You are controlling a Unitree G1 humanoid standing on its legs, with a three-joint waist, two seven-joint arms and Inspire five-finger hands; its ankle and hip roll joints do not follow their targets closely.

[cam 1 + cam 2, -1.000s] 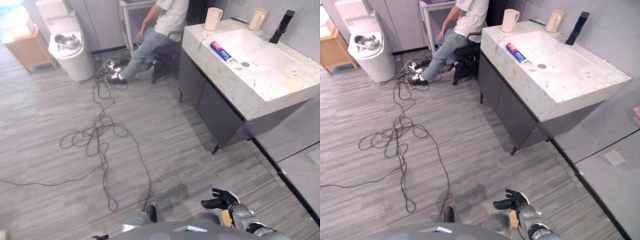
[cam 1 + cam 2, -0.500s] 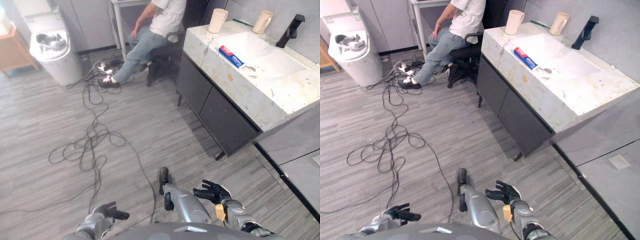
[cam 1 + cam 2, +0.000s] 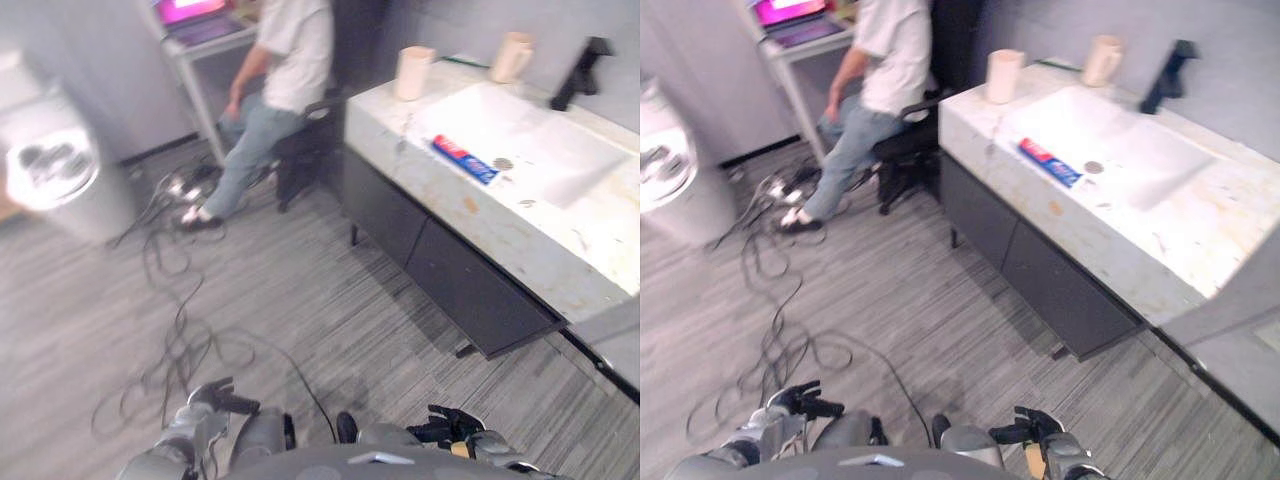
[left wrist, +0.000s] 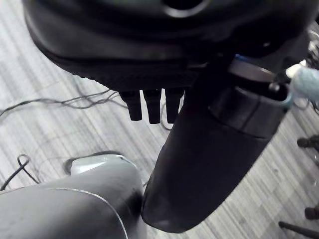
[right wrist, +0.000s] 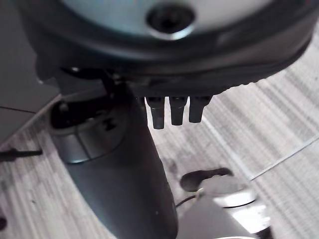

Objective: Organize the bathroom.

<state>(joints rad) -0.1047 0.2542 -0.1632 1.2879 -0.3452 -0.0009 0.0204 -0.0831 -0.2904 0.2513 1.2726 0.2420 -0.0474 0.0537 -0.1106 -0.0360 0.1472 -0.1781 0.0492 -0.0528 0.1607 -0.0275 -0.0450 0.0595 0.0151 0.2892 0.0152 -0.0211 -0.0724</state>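
Observation:
A pale stone sink counter runs along the right wall, its basin sunk into the top. A red and blue toothpaste tube lies on the basin's near rim. Two cream cups stand at the counter's far end, beside a black faucet. My left hand hangs low over the floor, open and empty. My right hand is low on the other side, fingers relaxed, holding nothing. Both are well short of the counter.
A person sits on a chair at a small desk with a lit laptop just left of the counter. Loose cables trail over the grey plank floor. A white bin stands far left. Dark cabinets sit under the counter.
The whole view has swung and shifted, so the camera has moved; the desk and laptop have come into sight. Both hands stay low and empty.

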